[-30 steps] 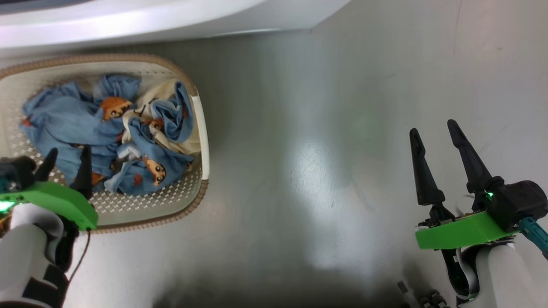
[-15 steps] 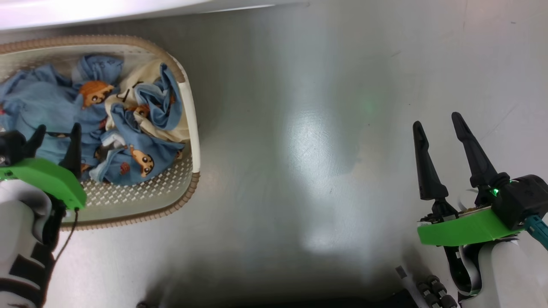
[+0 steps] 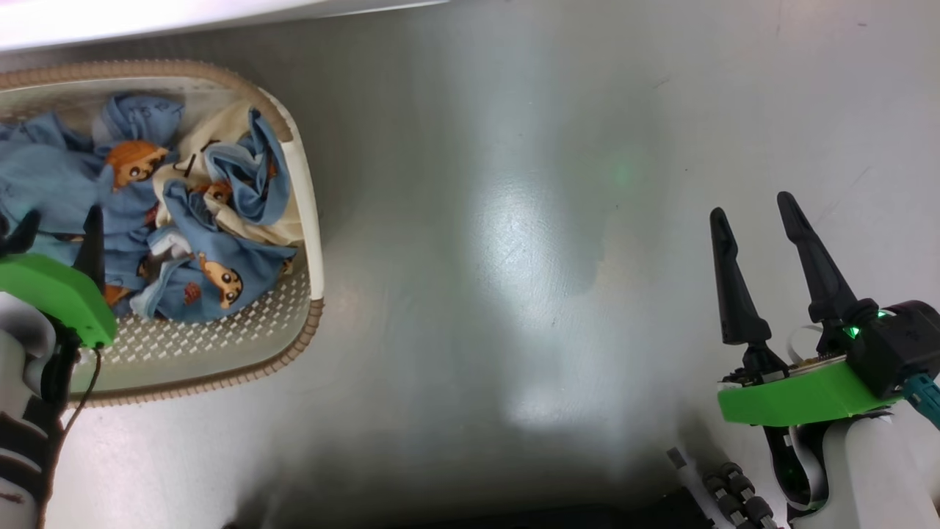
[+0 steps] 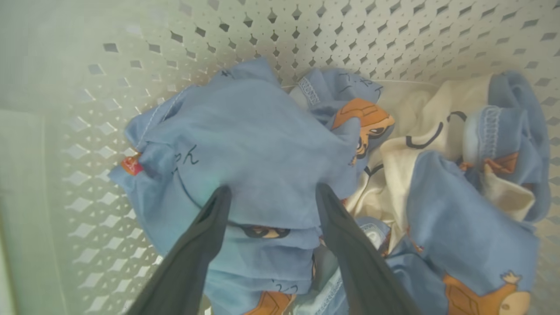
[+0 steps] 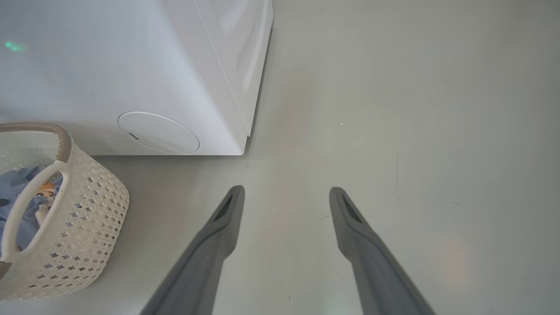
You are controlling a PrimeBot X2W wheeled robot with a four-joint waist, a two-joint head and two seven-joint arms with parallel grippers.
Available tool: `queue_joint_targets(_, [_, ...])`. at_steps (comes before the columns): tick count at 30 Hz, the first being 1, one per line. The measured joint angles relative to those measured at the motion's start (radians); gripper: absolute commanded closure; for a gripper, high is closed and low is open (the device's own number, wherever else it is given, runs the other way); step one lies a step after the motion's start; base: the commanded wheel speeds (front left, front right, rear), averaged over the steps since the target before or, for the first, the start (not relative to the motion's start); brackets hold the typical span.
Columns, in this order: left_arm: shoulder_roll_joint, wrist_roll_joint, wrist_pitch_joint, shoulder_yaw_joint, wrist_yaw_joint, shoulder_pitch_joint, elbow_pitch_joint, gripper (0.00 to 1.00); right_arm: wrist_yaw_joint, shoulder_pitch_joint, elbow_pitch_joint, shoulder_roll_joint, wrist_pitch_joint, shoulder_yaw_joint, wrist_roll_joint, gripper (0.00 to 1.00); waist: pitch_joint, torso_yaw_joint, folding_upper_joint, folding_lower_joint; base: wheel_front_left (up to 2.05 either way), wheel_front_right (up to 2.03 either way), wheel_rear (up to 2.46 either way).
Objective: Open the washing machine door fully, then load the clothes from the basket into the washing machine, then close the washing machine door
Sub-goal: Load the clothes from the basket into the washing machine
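The grey glossy floor (image 3: 551, 220) is seen under everything. The white washing machine (image 5: 131, 65) is placed on it. The basket (image 3: 312, 235) is set just in front of the machine, on the robot's left side. The clothes (image 4: 262, 144) are piled inside it, light blue with orange bears and a cream part. The left gripper (image 4: 272, 189) is held over the pile, its fingers spread wide at both sides of a blue fold; nothing is clamped, and contact with the cloth cannot be told. The right gripper (image 3: 750, 206) is seen wide open and empty over bare floor, well apart from the basket. The round filter cap (image 5: 158, 132) is found low on the machine front.
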Motion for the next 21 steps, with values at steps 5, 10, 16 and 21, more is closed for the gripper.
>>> queue_joint_targets(5, [-0.002, -0.031, 0.014, -0.017, 0.000, -0.024, 0.031, 0.62, 0.000, 0.011, -0.010, 0.000, 0.000, -0.002, 0.000, 0.00, 0.003, -0.003, 0.0000, 0.0000, 0.00, 0.00, 0.00])
queue_joint_targets(10, [-0.012, -0.061, 0.020, -0.037, 0.000, -0.034, 0.039, 1.00, 0.000, 0.010, -0.011, 0.000, 0.000, -0.001, 0.000, 0.00, 0.001, 0.001, 0.0000, 0.0000, 0.00, 0.00, 0.00])
queue_joint_targets(16, [-0.016, -0.098, 0.012, -0.055, 0.000, -0.030, 0.036, 1.00, 0.000, 0.009, -0.009, 0.000, 0.000, -0.002, 0.000, 0.00, -0.023, 0.001, 0.0000, 0.0000, 0.00, 0.00, 0.00])
queue_joint_targets(21, [-0.016, -0.120, 0.001, -0.063, 0.000, -0.004, 0.014, 1.00, 0.000, 0.002, -0.001, 0.000, 0.000, 0.000, 0.002, 0.00, -0.055, 0.004, 0.0000, 0.0000, 0.00, 0.00, 0.00])
